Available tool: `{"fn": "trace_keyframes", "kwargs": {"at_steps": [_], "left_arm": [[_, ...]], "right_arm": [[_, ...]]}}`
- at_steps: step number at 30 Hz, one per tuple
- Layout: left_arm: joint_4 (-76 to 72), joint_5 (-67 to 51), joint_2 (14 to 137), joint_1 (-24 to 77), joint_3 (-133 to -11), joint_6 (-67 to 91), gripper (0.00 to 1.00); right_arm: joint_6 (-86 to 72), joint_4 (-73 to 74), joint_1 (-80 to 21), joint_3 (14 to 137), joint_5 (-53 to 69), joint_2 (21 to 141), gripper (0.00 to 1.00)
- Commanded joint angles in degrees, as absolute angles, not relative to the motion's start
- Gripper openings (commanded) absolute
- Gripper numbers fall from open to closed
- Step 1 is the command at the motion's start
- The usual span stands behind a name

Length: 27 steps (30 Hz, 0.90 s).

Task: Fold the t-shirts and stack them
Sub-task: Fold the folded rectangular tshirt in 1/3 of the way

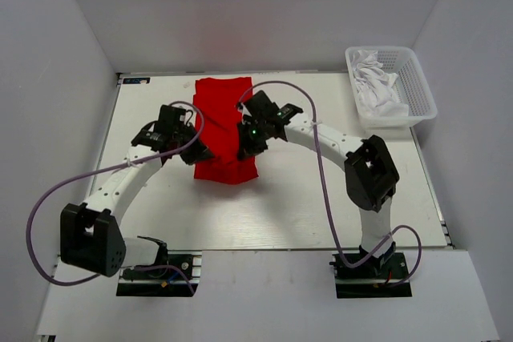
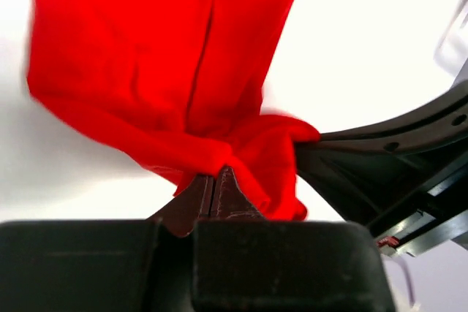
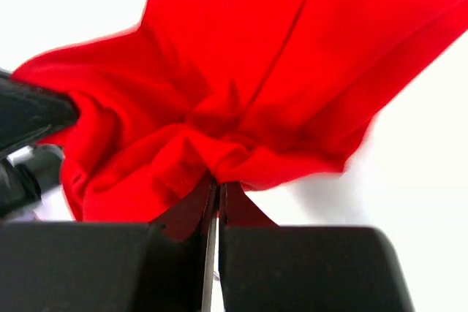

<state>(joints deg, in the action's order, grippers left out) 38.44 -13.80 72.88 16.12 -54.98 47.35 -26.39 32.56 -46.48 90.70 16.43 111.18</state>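
White table carries the red t-shirt at its middle, the near edge pinched in the closed left gripper and right gripper, which should lift and carry it forward together, level, for a square fold.

white table: flat, matte, under and around both sets of jaws. white plastic lattice basket: on the table's far right corner, well right of and beyond the right gripper jaws. small dark label: far left table edge, beyond the left jaws. pale walls enclose three sides.
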Motion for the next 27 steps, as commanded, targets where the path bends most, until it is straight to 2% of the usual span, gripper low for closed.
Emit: {"fn": "trace_keyframes", "kwargs": {"at_steps": [1,8,16,27], "left_arm": [[38.8,-7.0,75.8,15.5,-61.4,46.6,0.0],[38.8,-3.2,85.0,14.3,-72.8,46.6,0.0],[37.5,0.8,89.0,12.0,-75.9,46.6,0.0],[36.4,0.1,95.4,9.8,-78.6,46.1,0.0]], "right_arm": [[-23.6,38.4,-43.3,99.7,13.9,114.5,0.0],[-21.9,40.3,-39.1,112.4,17.7,121.1,0.0],[-22.5,38.0,-36.7,115.6,20.2,125.6,0.0],[-25.7,32.2,-34.0,115.0,19.6,128.1,0.0]]}}
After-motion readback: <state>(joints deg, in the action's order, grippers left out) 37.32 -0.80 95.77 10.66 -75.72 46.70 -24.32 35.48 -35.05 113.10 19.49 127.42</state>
